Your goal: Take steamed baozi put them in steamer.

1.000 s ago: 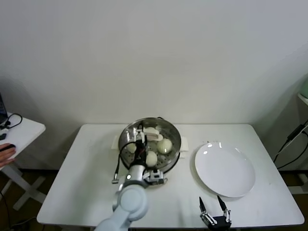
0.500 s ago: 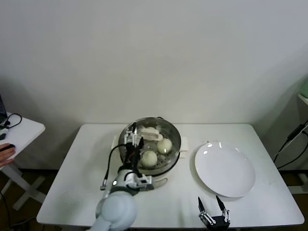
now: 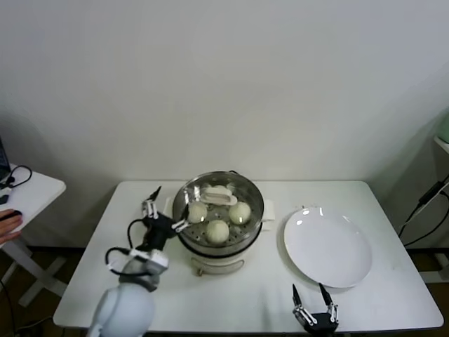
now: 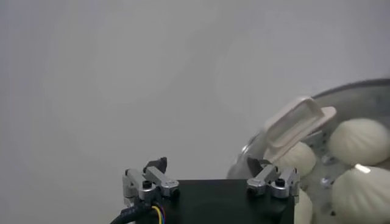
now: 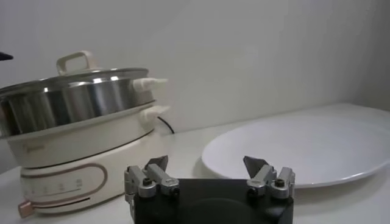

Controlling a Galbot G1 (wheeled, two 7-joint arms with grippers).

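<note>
A: What had changed from a second earlier?

B: The left gripper (image 3: 163, 209) had come away from over the steamer (image 3: 219, 247) and swung to its left side, jaws spread wide and holding nothing. With it gone from over the pot, three steamed baozi (image 3: 218, 231) showed plainly on the perforated tray; a fourth I could not make out.

A: And nearest the robot?

B: The right gripper (image 3: 314, 310) sat parked at the near edge of the table (image 3: 393, 295), jaws apart and empty, just short of the white plate (image 3: 328, 247). I judged it was simply waiting its turn.

A: The plate was bare?

B: Yes, which suggested the buns were already moved over. A glass lid with a white handle (image 3: 220, 196) rested on top of the steamer, likely set there to cover the buns.

A: The room?

B: A white table against a plain pale wall, with a small side table (image 3: 31, 191) far left and cables at the right.
</note>
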